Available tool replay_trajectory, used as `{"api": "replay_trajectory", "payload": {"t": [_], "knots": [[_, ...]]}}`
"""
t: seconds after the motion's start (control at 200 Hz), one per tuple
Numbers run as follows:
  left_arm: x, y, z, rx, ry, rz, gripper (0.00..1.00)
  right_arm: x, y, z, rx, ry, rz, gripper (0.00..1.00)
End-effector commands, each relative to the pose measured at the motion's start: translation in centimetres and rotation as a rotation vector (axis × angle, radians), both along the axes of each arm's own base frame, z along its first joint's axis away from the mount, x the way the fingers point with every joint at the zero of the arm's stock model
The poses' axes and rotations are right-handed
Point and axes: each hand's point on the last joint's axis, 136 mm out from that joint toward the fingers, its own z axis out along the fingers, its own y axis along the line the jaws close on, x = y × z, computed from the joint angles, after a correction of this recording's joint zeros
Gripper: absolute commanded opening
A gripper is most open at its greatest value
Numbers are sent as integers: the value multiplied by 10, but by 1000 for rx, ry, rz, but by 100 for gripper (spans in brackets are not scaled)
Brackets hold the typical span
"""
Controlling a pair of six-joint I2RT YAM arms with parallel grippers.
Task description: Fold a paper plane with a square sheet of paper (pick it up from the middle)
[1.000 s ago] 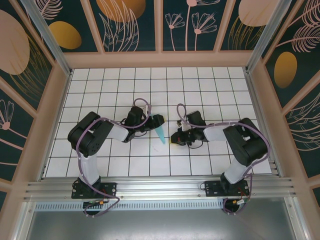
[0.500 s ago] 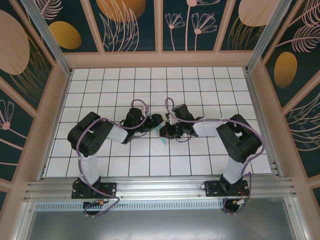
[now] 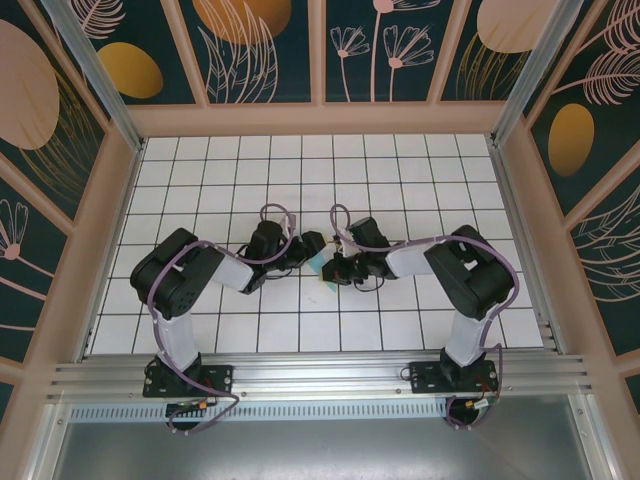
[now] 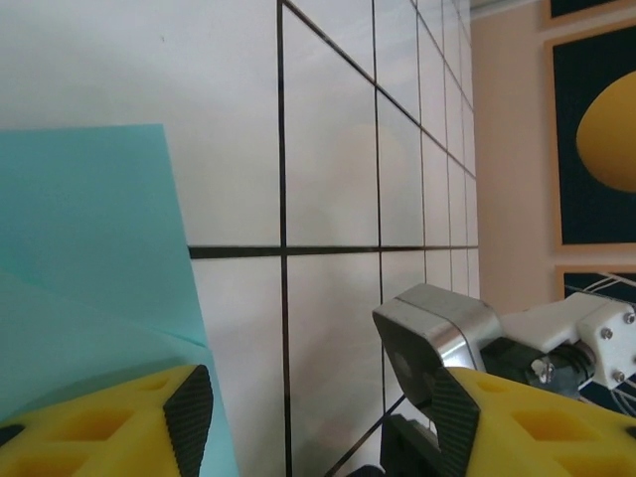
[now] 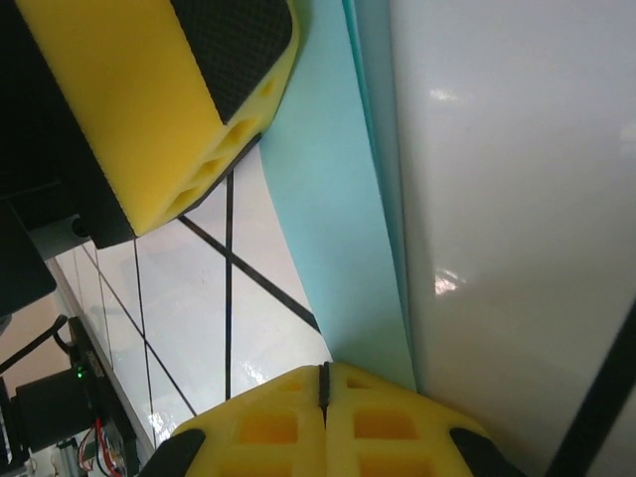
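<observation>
The left arm (image 3: 180, 285) and right arm (image 3: 480, 285) are made of chunky black links with pale grey-white sections between the joints. A lilac cable (image 3: 273, 208) loops along each. Their black bases (image 3: 185, 380) are flat plates. The left gripper (image 4: 318, 422) has yellow fingers (image 4: 94, 422) with hollow cells and black textured pads. The right gripper (image 5: 288, 258) matches it, with a brushed silver block (image 4: 437, 328) and a white, screw-studded housing (image 4: 596, 323) behind its fingers.
</observation>
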Motion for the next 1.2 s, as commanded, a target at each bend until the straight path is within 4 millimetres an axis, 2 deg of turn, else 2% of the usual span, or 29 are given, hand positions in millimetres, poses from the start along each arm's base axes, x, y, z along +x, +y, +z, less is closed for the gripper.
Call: {"api": "replay_trajectory", "payload": {"t": [0.0, 0.28, 0.53, 0.781, 1.196], "knots": [[6, 5, -7, 115, -24, -13, 64, -51, -50, -57, -195, 205, -5, 0], [23, 14, -5, 108, -71, -28, 64, -55, -65, -66, -217, 235, -6, 0], [32, 21, -13, 153, -99, -50, 64, -60, -73, -70, -229, 246, 1, 0], [38, 27, -15, 161, -132, -54, 64, -59, -72, -67, -217, 243, 8, 0], [52, 34, -1, 192, -208, -71, 66, -63, -72, -68, -212, 248, 24, 0]]}}
